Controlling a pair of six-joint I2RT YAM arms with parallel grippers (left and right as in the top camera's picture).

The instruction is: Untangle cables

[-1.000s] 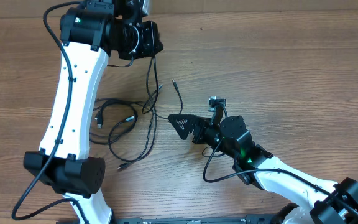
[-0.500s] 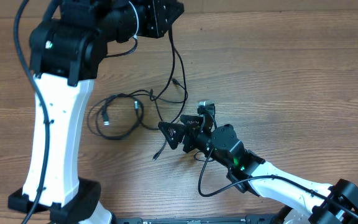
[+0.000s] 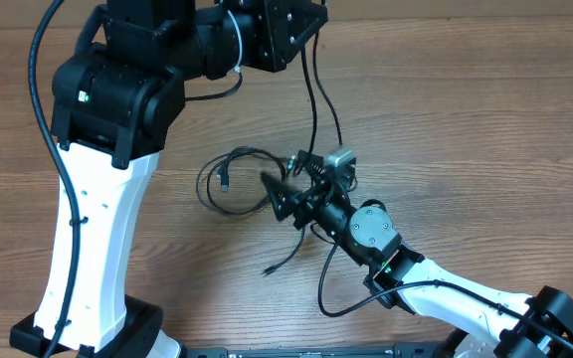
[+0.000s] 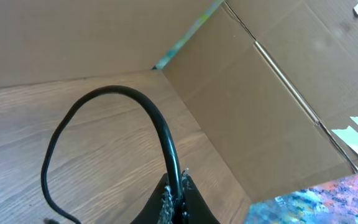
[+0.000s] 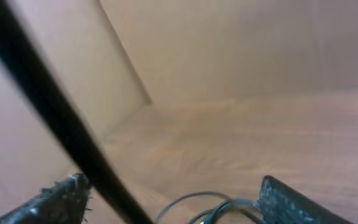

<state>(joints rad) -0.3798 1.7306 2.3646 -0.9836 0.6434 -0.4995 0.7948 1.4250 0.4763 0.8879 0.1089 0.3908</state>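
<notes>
At table centre, right gripper [image 3: 288, 186] gapes wide, straddling the lifted cable [image 3: 314, 99], nothing pinched. Left gripper [image 4: 176, 190], high at the far side, clamps that cable's upper end. Other cables [image 3: 229, 179] lie looped just beside the right gripper. Step, likely: drawing one strand out. Next: right must close and pin the tangle.

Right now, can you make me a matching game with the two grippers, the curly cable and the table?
Things:
1. left gripper
2. right gripper
3. looped cable
4. table

Descriptions:
A. brown wood
B. jaws wide apart
C. shut on a black cable
D. curled in a loop

Pairs: 1-C, 2-B, 3-D, 4-A
</notes>
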